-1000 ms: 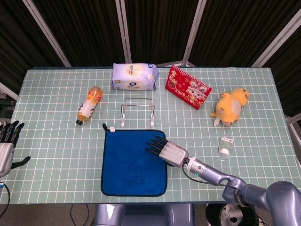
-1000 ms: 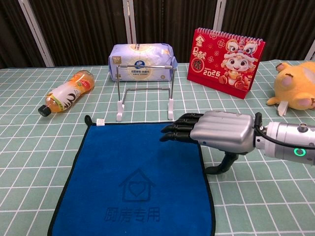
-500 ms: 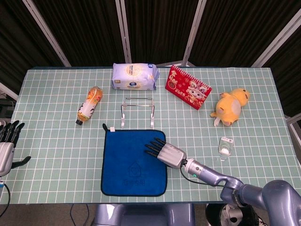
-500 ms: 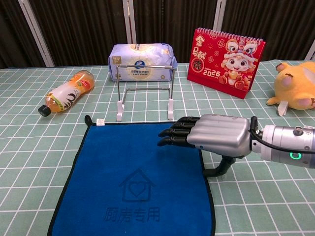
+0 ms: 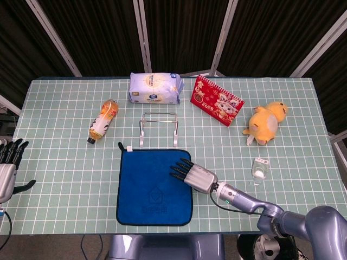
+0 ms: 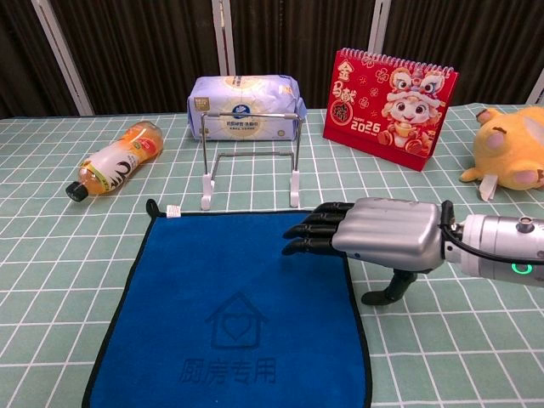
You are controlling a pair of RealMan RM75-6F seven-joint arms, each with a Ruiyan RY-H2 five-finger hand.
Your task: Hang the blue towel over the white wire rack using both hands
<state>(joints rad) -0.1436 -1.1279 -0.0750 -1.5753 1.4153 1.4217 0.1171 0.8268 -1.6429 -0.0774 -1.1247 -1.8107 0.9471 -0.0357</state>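
Note:
The blue towel (image 5: 154,187) (image 6: 229,306) lies flat on the table near the front edge, black-trimmed, with a loop at its far left corner. Just behind it stands the white wire rack (image 5: 158,128) (image 6: 251,161), bare. My right hand (image 5: 192,174) (image 6: 374,235) hovers flat over the towel's right edge, fingers stretched out and pointing left, thumb hanging down beside the hem, holding nothing. My left hand (image 5: 8,162) shows only in the head view, at the far left over the table's edge, fingers spread and empty.
An orange drink bottle (image 5: 103,120) lies to the left of the rack. A tissue pack (image 5: 154,88) and a red calendar (image 5: 217,100) stand behind it. A yellow plush toy (image 5: 265,122) and a small clear bottle (image 5: 261,169) are on the right.
My right hand slid left over the towel, then came back a little to the right. The towel and left hand have not moved.

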